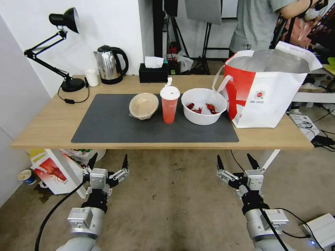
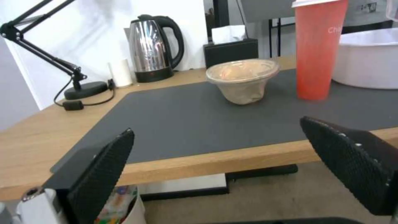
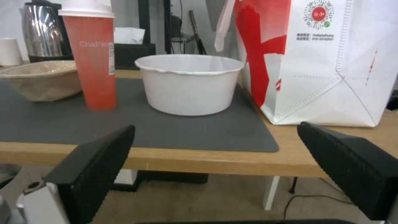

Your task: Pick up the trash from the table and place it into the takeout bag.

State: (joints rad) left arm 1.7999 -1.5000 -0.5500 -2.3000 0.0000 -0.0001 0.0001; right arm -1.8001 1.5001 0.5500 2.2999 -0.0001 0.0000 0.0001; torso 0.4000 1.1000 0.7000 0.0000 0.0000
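Both arms wait low before the table [image 1: 52, 125], short of its near edge. The left gripper [image 1: 107, 164] and the right gripper [image 1: 237, 164] are spread wide with nothing between their jaws, fingertips aimed at the work ahead.

Beyond the near edge lies the dark grey mat [image 1: 115, 122], and on it the three throwaways stand in a row. Ahead of the left jaws and a little toward the centre sits the beige paper bowl [image 1: 143, 105] — likely light and soft-walled, with what looks like a clear film or lid across its mouth; a gentle pinch across the rim seems the safest hold, since a hard squeeze could buckle it. Between the lines of the two grippers stands the red drink cup [image 1: 169, 104] with its white lid, tall, upright and easy to tip. Its smooth wall may be slippery, so a grip around mid-body looks best. How full it is cannot be told. Ahead of the right jaws, slightly inward, is the white plastic bowl [image 1: 204, 106] holding red crayfish scraps — wide and thin, probably flexible, best taken by one wall at the rim and kept level.

Just outward of that bowl, the takeout bag [image 1: 265, 94] stands open-mouthed, foil lining showing, a strap handle drooping beside the bowl.
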